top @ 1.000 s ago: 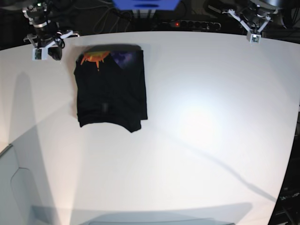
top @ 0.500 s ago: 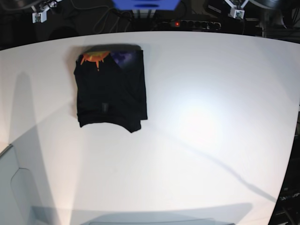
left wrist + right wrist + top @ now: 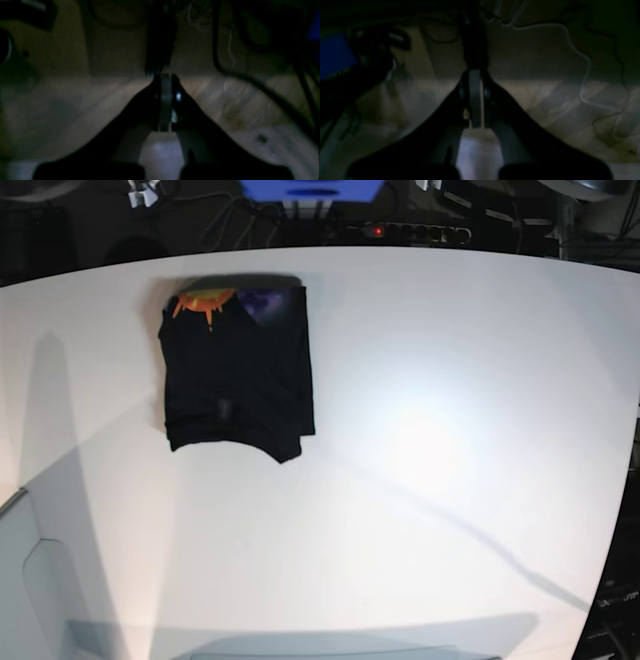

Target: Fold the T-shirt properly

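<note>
One black T-shirt (image 3: 238, 370) lies folded into a compact rectangle on the white worktop (image 3: 450, 430), orange-and-purple print showing at its far edge. Two claws: left claw (image 3: 165, 105) and right claw (image 3: 475, 100) each pressed closed on nothing, both off beyond the worktop. Risk, as I judge it: the uneven near hem could slip open if nudged.

both dark two-fingered grippers, the left gripper (image 3: 165, 105) and the right gripper (image 3: 475, 100), hang with fingertips pressed together, holding nothing, each pointing down toward the floor.
</note>
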Robot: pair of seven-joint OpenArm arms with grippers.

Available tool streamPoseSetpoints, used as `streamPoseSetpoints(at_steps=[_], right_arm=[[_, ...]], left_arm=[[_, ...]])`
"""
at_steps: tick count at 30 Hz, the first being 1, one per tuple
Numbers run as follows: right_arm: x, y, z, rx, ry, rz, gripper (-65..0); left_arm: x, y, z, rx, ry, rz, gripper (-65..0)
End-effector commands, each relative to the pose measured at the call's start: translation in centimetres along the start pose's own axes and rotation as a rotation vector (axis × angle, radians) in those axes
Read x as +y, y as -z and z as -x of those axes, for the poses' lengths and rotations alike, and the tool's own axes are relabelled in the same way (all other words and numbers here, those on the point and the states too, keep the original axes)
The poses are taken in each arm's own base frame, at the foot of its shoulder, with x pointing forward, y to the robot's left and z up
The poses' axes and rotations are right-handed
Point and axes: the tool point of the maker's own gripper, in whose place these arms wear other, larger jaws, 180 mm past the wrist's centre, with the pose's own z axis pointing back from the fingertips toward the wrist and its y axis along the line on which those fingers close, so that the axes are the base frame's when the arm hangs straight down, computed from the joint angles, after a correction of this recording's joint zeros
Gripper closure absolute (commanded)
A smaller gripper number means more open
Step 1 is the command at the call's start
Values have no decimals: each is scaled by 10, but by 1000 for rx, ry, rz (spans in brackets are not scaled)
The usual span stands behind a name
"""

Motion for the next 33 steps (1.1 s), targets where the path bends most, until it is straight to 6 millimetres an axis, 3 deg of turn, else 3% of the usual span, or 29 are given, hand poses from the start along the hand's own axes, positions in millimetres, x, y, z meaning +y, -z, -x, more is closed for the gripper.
streamPoseSetpoints(at_steps=[1, 5, 11, 16, 18, 23, 27, 33], right_arm=[[6, 5, 6, 7, -4, -29, 0], [41, 34, 34, 43, 26, -140, 0], [32, 66, 51, 34, -61, 41, 0], [14, 82, 39, 23, -189, 250, 0], [-1, 82, 28, 20, -238, 363, 0], [-49, 59, -4, -17, -327, 689, 0], [-57, 53, -8, -23, -342, 744, 0], [-56, 53, -5, -18, -341, 741, 0]], left_arm=[[0, 2, 5, -1, -10, 5, 0], [11, 16, 2, 47, 1, -21, 0], [13, 27, -7, 76, 33, -65, 0], [15, 36, -35, 45, 63, -106, 0], [17, 38, -48, 25, 64, -124, 0], [23, 41, -69, -9, 68, -177, 0], [21, 44, -83, -29, 68, -179, 0], [13, 49, -83, -9, 64, -162, 0]])
